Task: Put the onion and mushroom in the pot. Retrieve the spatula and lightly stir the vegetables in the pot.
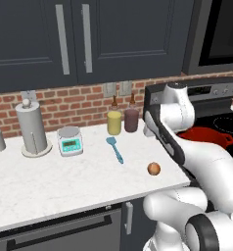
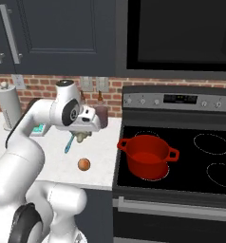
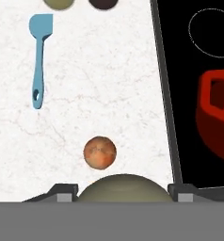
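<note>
Gripping the mushroom (image 3: 123, 187) between two fingers, jaws set partway apart around its pale cap; gripper (image 2: 82, 135) hanging above the counter (image 1: 50, 181) in the right base view, with the mushroom (image 2: 82, 136) peeking out beneath the hand. Carrying it, apparently, toward the pot (image 2: 148, 154), so the first drop-off looks underway and not yet done.

Looking down in the hand view: onion (image 3: 100, 152) lying on the marble just past the cap, at roughly 11 o'clock from it, apart from everything. Spatula (image 3: 38, 59) resting farther out at about 10 o'clock, blade away, handle pointing back toward the hand, untouched. Two jars (image 1: 122, 121) standing beyond the blade near the brick wall. Pot sitting at 3 o'clock on the stove (image 2: 181, 166), across the counter edge, seemingly empty inside, though its floor is only partly visible.

Risking a slip: rounded cap pinched by narrow tips, possibly rolling out during a fast swing sideways. Risking a miss too, releasing before clearing the near rim and bouncing the mushroom onto the black cooktop. Clipping the near pot handle on the way across, shoving the pot off its burner ring. Onion, being round, rolling toward the counter edge if nudged.
</note>
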